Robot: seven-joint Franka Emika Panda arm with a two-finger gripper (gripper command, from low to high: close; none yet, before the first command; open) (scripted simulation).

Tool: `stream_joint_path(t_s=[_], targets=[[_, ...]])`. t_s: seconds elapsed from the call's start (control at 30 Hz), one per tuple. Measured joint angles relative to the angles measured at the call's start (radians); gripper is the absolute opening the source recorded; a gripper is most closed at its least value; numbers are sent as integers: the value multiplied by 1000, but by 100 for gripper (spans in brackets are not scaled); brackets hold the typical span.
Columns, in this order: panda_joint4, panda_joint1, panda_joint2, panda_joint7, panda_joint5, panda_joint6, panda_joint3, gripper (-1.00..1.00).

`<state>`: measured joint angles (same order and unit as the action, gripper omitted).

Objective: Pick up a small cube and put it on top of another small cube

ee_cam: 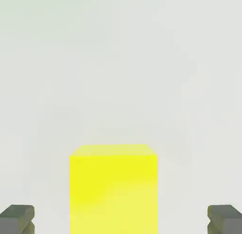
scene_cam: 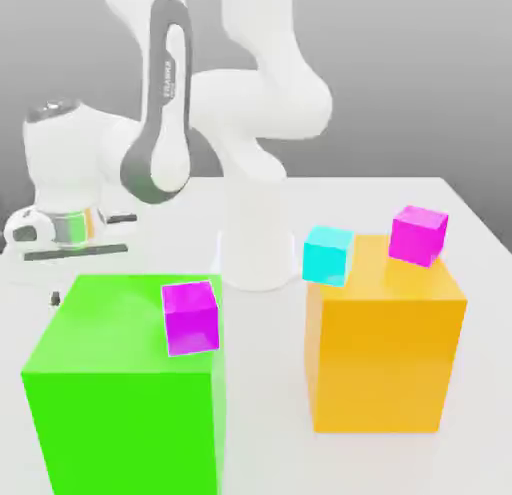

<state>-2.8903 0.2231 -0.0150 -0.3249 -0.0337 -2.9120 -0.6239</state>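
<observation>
Hanging open in the hand view, the gripper [ee_cam: 121, 220] has its fingers apart; the one yellow cube [ee_cam: 113, 195] lies between their lines, unclamped. Off-centre closing could skew it. Exterior view: beside the gripper, one green block [scene_cam: 120, 423] bears one magenta cube [scene_cam: 190, 318], which a low carry could knock off; farther away, one orange block [scene_cam: 380, 363] bears a second magenta cube [scene_cam: 418, 235] and one cyan cube [scene_cam: 327, 256].

Pincer [ee_cam: 121, 219] wide open.
</observation>
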Motion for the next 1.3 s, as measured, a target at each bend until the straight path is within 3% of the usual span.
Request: stream_joint_path(t_s=[0.23,0.4,0.43,0.63,0.8,1.0,1.17,1.3], targets=[[35,141,-133,-249,-339,-84,224,0],[55,313,-222,-369,-503,-150,439,0],[57,345,-238,-385,-526,-164,477,-100],[59,362,-246,-393,-537,-168,497,-100],[46,250,-182,-313,-427,-120,356,-100],[17,141,-69,-113,-152,-46,176,-100],[-6,165,22,35,49,16,143,-100],[6,168,77,63,116,44,156,-100]])
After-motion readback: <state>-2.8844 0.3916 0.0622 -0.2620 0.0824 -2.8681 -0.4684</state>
